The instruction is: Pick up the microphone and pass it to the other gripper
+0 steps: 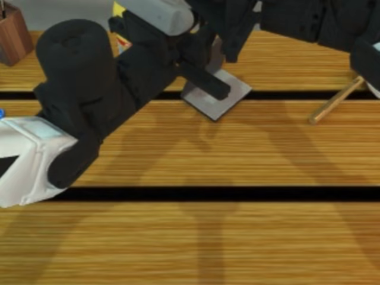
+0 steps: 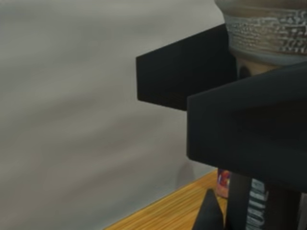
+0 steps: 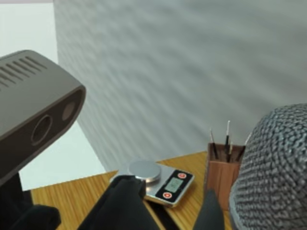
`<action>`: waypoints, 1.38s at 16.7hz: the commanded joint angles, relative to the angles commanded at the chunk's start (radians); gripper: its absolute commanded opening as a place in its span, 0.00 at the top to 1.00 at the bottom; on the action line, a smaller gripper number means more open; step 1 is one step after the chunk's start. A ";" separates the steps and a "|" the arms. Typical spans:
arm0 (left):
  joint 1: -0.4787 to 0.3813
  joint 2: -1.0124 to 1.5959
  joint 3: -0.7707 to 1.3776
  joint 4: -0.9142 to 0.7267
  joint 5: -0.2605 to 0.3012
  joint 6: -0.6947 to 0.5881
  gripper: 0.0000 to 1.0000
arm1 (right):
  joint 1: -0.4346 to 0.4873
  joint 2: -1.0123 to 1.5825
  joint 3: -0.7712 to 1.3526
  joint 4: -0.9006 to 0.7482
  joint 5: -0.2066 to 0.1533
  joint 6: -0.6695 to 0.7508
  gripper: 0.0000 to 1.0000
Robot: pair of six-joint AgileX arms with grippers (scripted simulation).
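I see the microphone [image 3: 273,167] raised off the table, its mesh head close against my right wrist camera. In the left wrist view, black wedge fingers [image 2: 249,129] pinch its neck (whose they are, I cannot tell). A scale [image 3: 160,184] sits below.

Rendered sim workspace, w/ a lab-bench feel: wood-plank desk [image 1: 237,154] w/ dark gaps, plain grey wall [image 3: 192,72] behind. Props scattered about: small digital scale [image 3: 160,184], wooden pen holder [image 3: 221,179], wooden mallet [image 1: 335,101] at right. No home clutter.
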 joint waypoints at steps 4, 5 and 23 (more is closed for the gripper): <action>0.000 0.000 0.000 0.000 0.000 0.000 1.00 | 0.000 0.000 0.000 0.000 0.000 0.000 1.00; 0.000 0.000 0.000 0.000 0.000 0.000 1.00 | 0.000 0.000 0.000 0.000 0.000 0.000 1.00; 0.000 0.000 0.000 0.000 0.000 0.000 0.00 | 0.000 0.000 0.000 0.000 0.000 0.000 1.00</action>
